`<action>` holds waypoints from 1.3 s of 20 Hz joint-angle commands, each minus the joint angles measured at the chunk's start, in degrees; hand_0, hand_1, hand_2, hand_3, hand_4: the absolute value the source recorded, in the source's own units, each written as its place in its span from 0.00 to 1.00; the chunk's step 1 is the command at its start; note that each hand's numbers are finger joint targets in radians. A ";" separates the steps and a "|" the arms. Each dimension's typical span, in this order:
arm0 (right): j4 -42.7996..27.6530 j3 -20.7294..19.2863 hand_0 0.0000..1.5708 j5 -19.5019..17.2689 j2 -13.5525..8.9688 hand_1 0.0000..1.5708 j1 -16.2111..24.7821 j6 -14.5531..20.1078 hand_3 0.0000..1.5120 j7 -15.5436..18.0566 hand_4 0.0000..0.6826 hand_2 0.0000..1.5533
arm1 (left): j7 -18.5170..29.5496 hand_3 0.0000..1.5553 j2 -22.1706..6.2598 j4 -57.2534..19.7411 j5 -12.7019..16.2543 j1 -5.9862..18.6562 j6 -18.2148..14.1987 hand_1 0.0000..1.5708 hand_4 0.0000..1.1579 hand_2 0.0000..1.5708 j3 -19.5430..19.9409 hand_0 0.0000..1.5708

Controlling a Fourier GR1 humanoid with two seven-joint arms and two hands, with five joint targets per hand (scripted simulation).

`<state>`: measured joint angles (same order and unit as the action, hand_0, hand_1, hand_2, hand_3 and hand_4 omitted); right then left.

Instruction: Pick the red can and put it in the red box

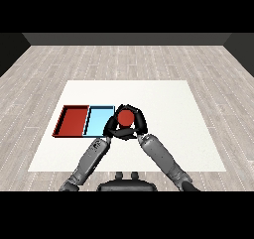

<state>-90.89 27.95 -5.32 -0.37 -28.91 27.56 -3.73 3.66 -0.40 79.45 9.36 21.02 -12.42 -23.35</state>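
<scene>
**newb_arm:** So, head view, what's going on? I see the red can right of the light blue tray, with both black hands wrapped round it.

**grasp_guy:** Yep. The left hand curls in from the can's left and the right hand curls round from the right, so the can is pinched between them, just beside the blue tray's right edge. Can't tell from this angle whether it's lifted or sitting on the white table.

**newb_arm:** And the red tray?

**grasp_guy:** Left of the blue one, touching it, nothing in it that I can see. So I'd guess the can has to cross the whole blue tray to get there.

**newb_arm:** Tips for that carry?

**grasp_guy:** My take: keep it upright, lift enough to clear both tray rims, and move both hands together so the can doesn't twist. Only let go once it's over the red tray's middle.
</scene>
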 commanded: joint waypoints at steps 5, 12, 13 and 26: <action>-0.24 3.12 0.94 0.18 0.36 0.94 -2.03 1.28 0.91 -0.61 0.78 0.93 | -6.44 0.73 0.39 2.01 0.23 -0.45 -14.05 0.97 0.57 0.94 -1.16 0.97; 2.87 1.97 0.95 2.65 0.36 0.95 -3.18 0.32 0.91 0.89 0.77 0.93 | -4.01 0.87 0.38 -2.08 2.07 1.77 -14.49 1.00 0.62 0.95 1.01 1.00; 2.04 2.87 0.95 2.53 0.36 0.95 -3.47 2.49 0.91 0.03 0.78 0.93 | -7.21 0.87 0.38 3.15 -1.52 -1.46 -15.11 1.00 0.65 0.95 0.37 1.00; 1.23 2.28 0.00 -0.85 0.37 0.00 -0.99 2.12 0.00 -3.13 0.00 0.00 | -0.04 0.96 0.39 4.19 0.27 -2.01 -15.28 1.00 0.89 0.99 0.90 1.00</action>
<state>-90.44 29.93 -5.08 -0.01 -30.31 29.86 -5.70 2.70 -0.25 81.99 9.38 18.99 -27.96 -23.16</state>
